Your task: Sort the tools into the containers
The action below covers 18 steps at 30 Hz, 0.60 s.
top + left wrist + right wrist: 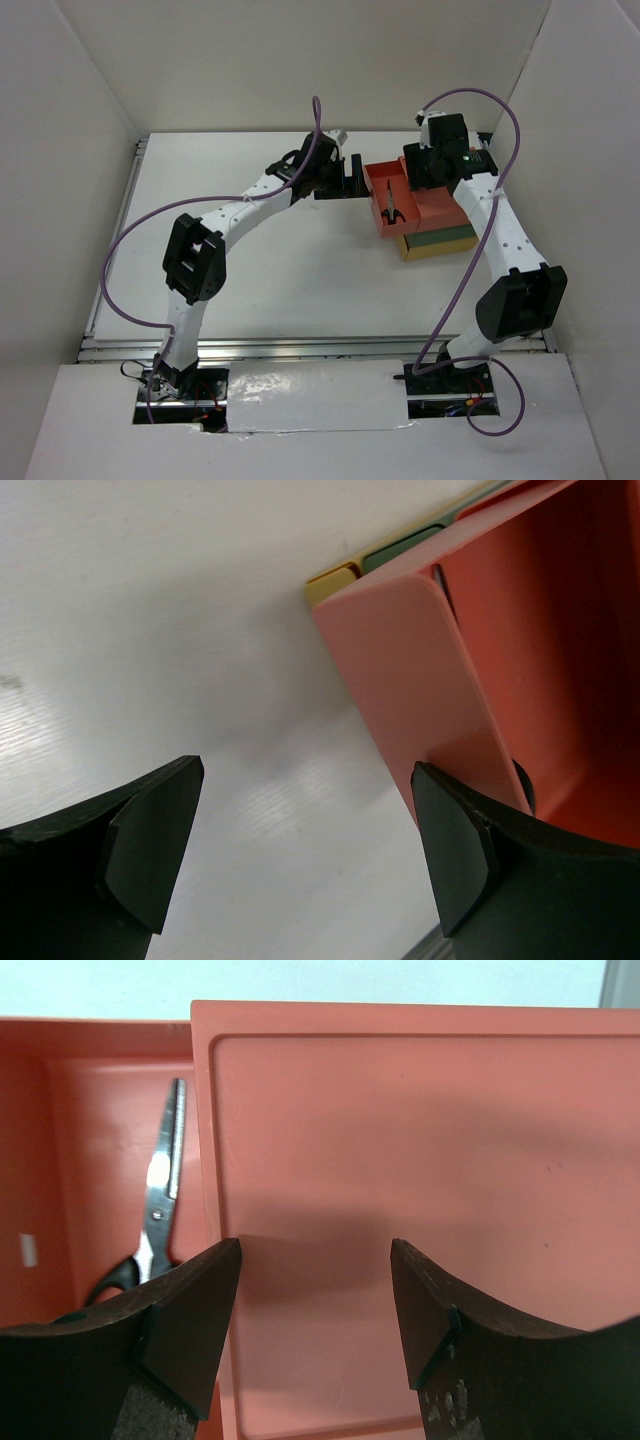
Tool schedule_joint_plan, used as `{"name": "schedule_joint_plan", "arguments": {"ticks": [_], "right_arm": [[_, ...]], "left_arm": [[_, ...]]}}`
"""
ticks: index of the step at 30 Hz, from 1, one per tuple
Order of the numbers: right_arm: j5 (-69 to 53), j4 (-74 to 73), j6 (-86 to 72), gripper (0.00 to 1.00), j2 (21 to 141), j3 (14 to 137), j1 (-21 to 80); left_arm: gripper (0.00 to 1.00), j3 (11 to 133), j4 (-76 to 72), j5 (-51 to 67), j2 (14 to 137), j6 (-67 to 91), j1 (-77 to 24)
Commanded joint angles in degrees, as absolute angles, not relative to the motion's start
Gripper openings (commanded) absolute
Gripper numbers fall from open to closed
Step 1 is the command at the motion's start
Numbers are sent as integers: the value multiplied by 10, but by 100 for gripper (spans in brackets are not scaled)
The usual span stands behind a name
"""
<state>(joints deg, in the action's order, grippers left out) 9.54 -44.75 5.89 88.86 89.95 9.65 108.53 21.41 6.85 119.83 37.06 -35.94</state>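
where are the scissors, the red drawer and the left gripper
scissors [158, 1200]: right wrist view, on the blades near the pivot
red drawer [410, 700]: left wrist view, on its front panel
left gripper [305, 800]: left wrist view, midway between its open fingertips

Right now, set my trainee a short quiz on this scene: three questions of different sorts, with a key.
1. True or false: the scissors lie inside the pulled-out red-orange drawer.
2. Multiple choice: the bottom container of the stack is A) yellow, B) blue, C) white.
3. One word: are the jaws of the left gripper, which is beside the drawer's front, open or shut?

Key: 1 true; 2 A; 3 open.
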Motion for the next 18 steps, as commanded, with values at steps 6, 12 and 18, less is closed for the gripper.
{"name": "schedule_joint_plan", "arguments": {"ticks": [6, 12, 18], "right_arm": [[45, -499, 55, 69, 917, 939, 76], [14, -519, 49, 68, 927, 950, 62], [-15, -530, 41, 67, 933, 957, 47]], "left_arm": [[99, 1086, 73, 168, 1216, 410, -364], [99, 1075, 14, 190, 1230, 444, -368], [99, 1104, -18, 208, 1268, 440, -385]]}}
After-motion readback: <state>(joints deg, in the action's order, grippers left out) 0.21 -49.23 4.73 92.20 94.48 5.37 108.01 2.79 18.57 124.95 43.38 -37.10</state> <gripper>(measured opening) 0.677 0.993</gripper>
